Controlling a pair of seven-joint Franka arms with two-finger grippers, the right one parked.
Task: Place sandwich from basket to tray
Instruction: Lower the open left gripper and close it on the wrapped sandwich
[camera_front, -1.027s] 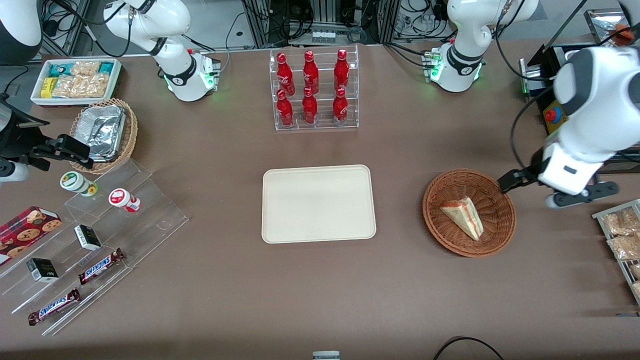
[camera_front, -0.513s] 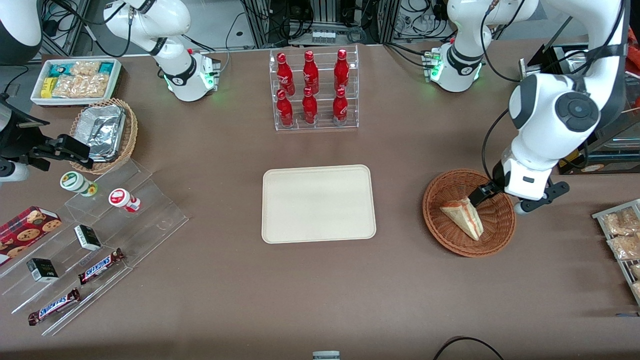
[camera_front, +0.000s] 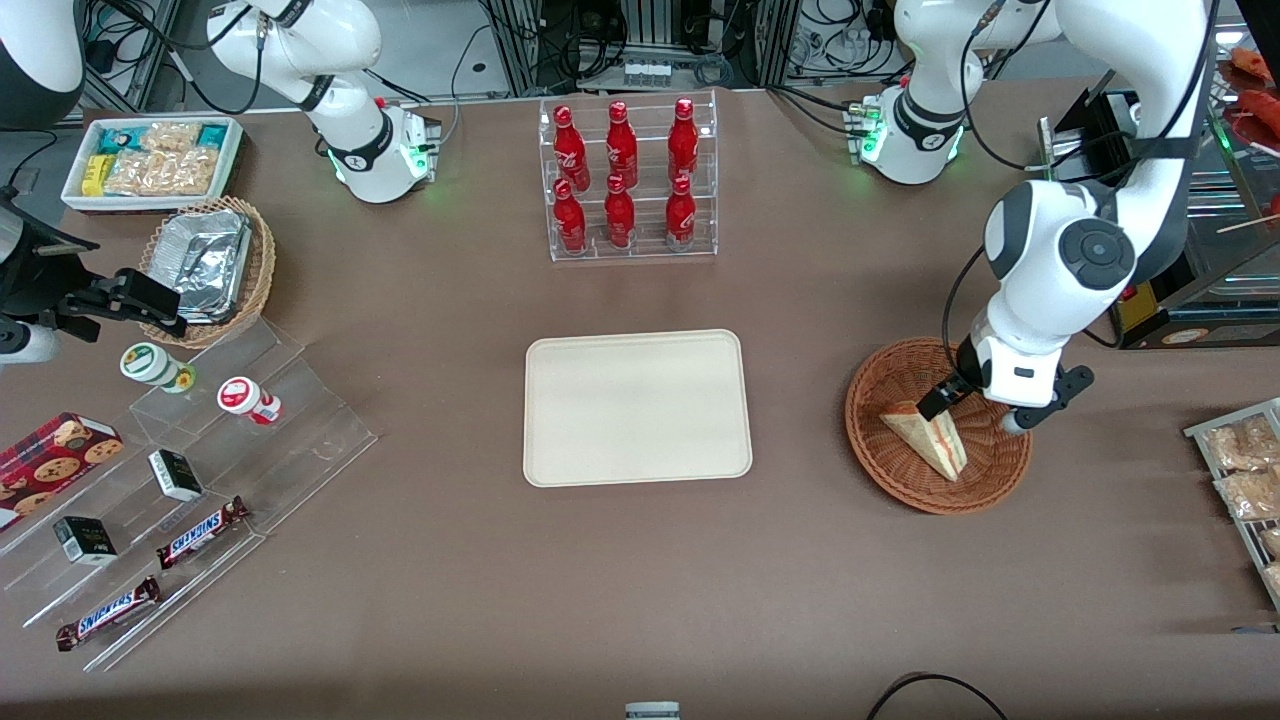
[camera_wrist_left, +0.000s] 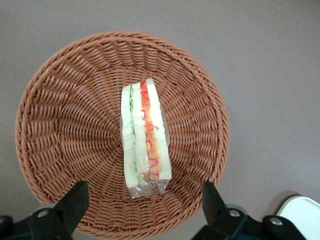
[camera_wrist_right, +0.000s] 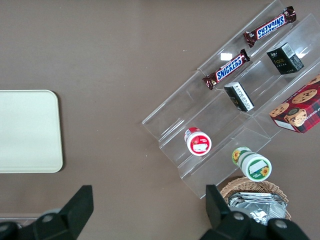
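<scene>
1. One sandwich (camera_wrist_left: 145, 137) lies in the basket (camera_wrist_left: 55, 100), cut edge up — red and green filling showing.
2. Gripper (camera_wrist_left: 145, 207) hovers over the basket, still well above the sandwich; fingers (camera_wrist_left: 75, 200) spread wide, one each side of the sandwich's wrapped end, not touching it.
3. Tray (camera_front: 637, 407) sits on the table (camera_front: 640, 580) — well apart from the basket, toward the parked arm's end.

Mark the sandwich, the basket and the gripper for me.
sandwich (camera_wrist_left: 145, 137), left wrist view, cut edge with filling.
basket (camera_front: 880, 465), front view, woven rim nearest the camera.
gripper (camera_wrist_left: 145, 205), left wrist view, midway between open fingertips.
</scene>
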